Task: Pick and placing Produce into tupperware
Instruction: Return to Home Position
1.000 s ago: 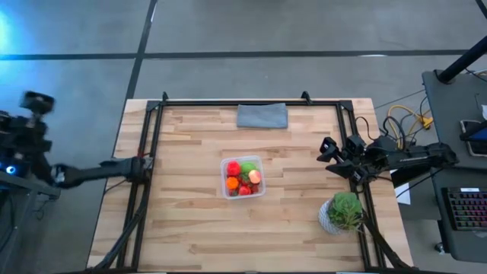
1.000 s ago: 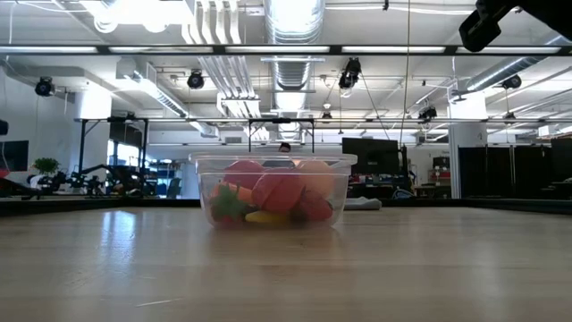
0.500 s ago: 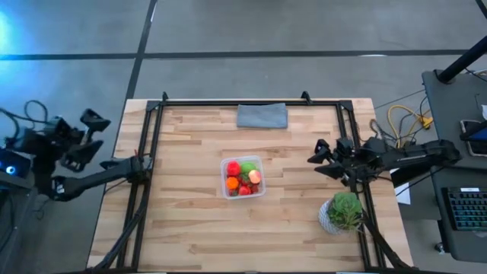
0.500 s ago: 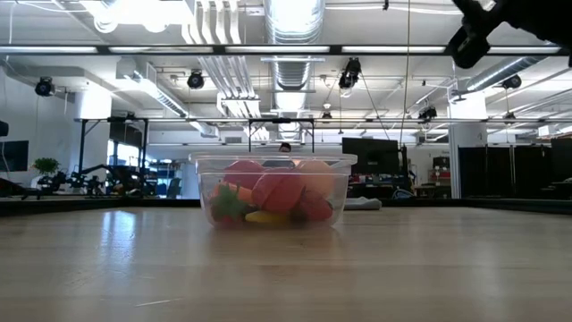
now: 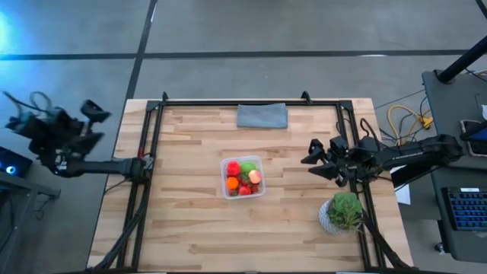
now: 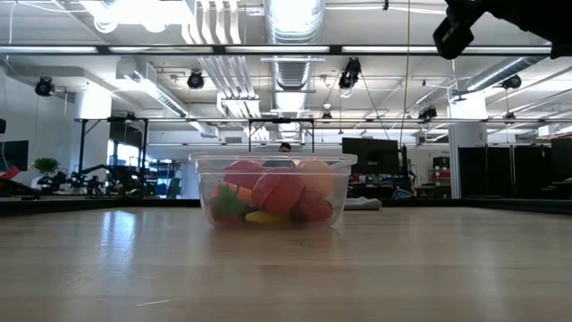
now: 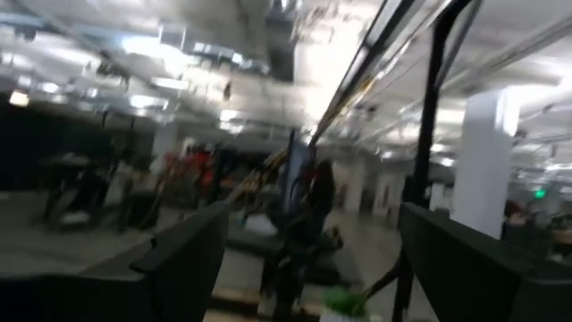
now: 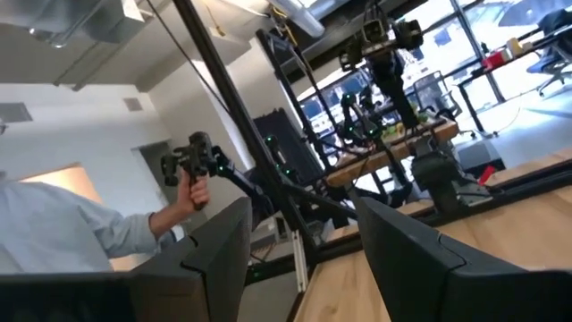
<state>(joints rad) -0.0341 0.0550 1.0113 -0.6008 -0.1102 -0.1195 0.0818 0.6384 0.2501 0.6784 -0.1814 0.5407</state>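
One tupperware [image 5: 223,180] mid-worktop [image 5: 190,228], open room on all sides. Produce [image 5: 242,176] piled inside, count unclear. One grey cloth [image 5: 262,116] at far edge, one potted plant [image 5: 345,211] by right edge. Left hand [image 5: 90,114] off left edge, fingers wide. Right hand [image 5: 312,158] near right edge, half open.

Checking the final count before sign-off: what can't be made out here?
- High view: exact count of produce in the tupperware; pieces overlap, too small.
- Low view: rear pieces, hidden by front ones; right pincer cut by top edge.
- Left wrist view: everything past the left pincer, blurred.
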